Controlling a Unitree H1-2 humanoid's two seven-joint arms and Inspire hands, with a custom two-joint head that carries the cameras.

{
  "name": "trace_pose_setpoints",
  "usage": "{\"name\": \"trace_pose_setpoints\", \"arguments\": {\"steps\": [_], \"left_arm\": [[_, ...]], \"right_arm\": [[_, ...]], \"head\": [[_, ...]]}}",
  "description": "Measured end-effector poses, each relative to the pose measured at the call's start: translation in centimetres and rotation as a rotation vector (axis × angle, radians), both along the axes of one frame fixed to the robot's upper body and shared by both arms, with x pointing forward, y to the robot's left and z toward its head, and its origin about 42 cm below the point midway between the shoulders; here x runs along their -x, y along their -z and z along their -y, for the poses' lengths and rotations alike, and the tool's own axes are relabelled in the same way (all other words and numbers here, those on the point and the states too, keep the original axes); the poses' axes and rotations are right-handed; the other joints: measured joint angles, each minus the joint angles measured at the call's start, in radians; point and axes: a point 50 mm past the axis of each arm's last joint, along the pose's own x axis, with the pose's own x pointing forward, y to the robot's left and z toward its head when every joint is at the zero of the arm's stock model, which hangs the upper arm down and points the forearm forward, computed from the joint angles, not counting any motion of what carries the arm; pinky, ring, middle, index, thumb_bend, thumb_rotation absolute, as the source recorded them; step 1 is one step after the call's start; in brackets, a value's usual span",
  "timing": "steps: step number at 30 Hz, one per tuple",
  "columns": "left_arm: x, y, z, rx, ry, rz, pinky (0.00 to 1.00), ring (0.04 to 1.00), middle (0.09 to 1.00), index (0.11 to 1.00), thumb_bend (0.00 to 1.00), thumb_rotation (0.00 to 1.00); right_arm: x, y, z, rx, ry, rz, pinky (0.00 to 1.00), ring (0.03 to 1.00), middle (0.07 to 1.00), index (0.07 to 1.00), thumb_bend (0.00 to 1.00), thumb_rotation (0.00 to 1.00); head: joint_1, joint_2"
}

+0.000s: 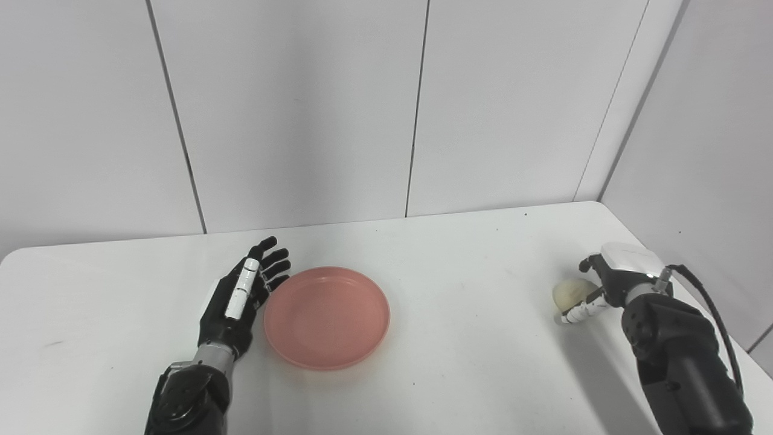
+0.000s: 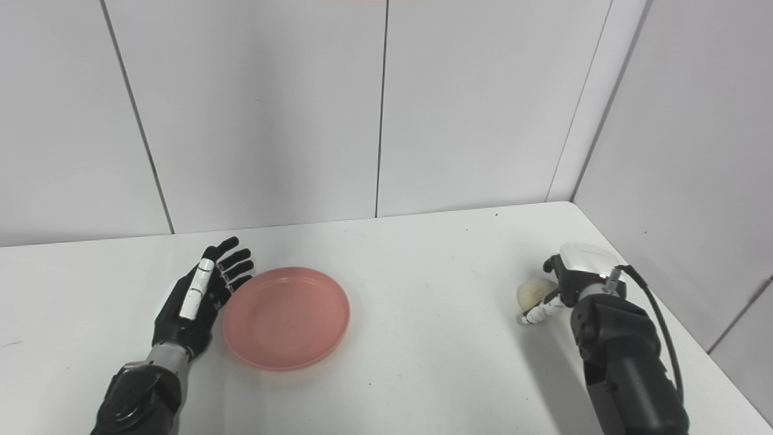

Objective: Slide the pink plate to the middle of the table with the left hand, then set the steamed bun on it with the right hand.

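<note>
The pink plate (image 1: 327, 317) lies flat on the white table (image 1: 459, 260), a little left of centre. My left hand (image 1: 241, 296) rests edge-on against the plate's left rim, fingers stretched out and apart, holding nothing. At the far right, the pale steamed bun (image 1: 570, 294) sits on the table near the right edge. My right hand (image 1: 607, 284) is wrapped around it from the right, fingers curled on its far and near sides. Part of the bun is hidden behind the hand.
Grey wall panels (image 1: 302, 109) rise behind the table, and a side wall (image 1: 712, 151) stands close to the right edge. The table's right edge runs just beyond my right forearm (image 1: 682, 362).
</note>
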Motion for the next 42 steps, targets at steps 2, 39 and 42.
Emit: {"name": "trace_pose_setpoints", "arguments": {"steps": [2,39,42], "left_arm": [[0.0,0.0,0.0,0.000,0.001,-0.001,0.78,0.808,0.802,0.802,0.73,0.76],[-0.1,0.0,0.0,0.000,0.004,-0.008,0.78,0.801,0.792,0.781,0.71,0.74],[-0.1,0.0,0.0,0.000,0.005,-0.008,0.78,0.807,0.799,0.787,0.71,0.75]], "right_arm": [[0.0,0.0,0.0,0.002,0.001,0.001,0.65,0.805,0.839,0.770,1.00,0.35],[-0.1,0.5,-0.2,0.028,-0.016,-0.006,0.64,0.784,0.819,0.752,1.00,0.35],[0.1,1.2,-0.3,0.021,-0.013,-0.009,0.66,0.807,0.817,0.745,1.00,0.34]], "head": [[0.000,0.000],[0.005,0.011],[0.005,0.011]]}}
